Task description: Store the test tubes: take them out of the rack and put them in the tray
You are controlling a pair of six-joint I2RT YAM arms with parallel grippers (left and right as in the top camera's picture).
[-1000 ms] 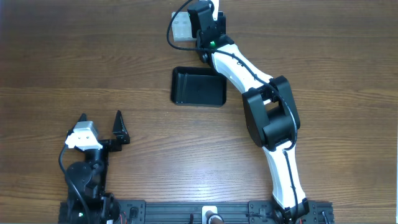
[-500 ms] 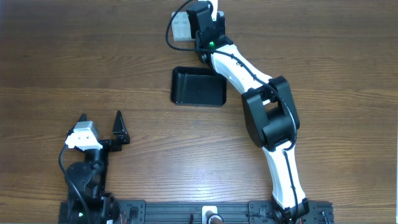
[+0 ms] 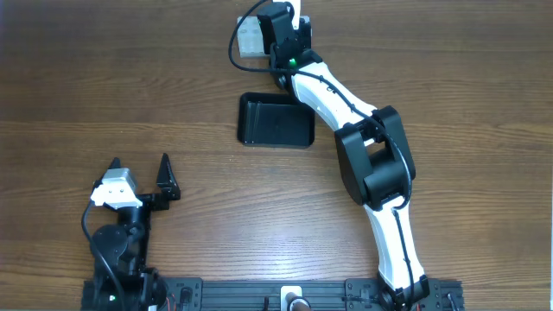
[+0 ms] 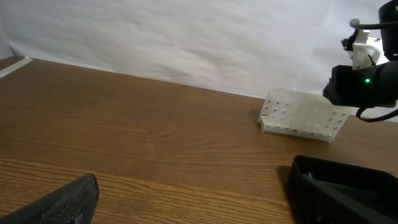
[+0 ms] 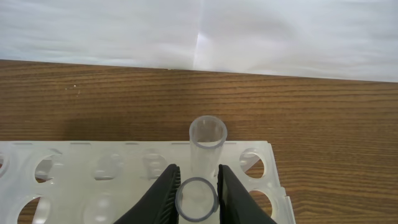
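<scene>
Top view: the left hand (image 3: 140, 161) sits over the table (image 3: 449, 86) at the lower left, fingers spread wide apart and holding nothing. The right arm (image 3: 346, 104) reaches up to the white rack (image 3: 251, 39) at the top edge. The black tray (image 3: 275, 121) lies just below the rack and apart from it.

Left wrist view: the rack stands far off on the table with the right arm's wrist just beside it. Both fingers (image 4: 62, 200) of the left hand show.

Right wrist view: the right hand (image 5: 198, 186) is closed on a clear tube (image 5: 196, 199), a finger pressed to each side of its rim. This tube stands upright in the rack. A second tube (image 5: 207, 146) stands in the hole just behind it.
</scene>
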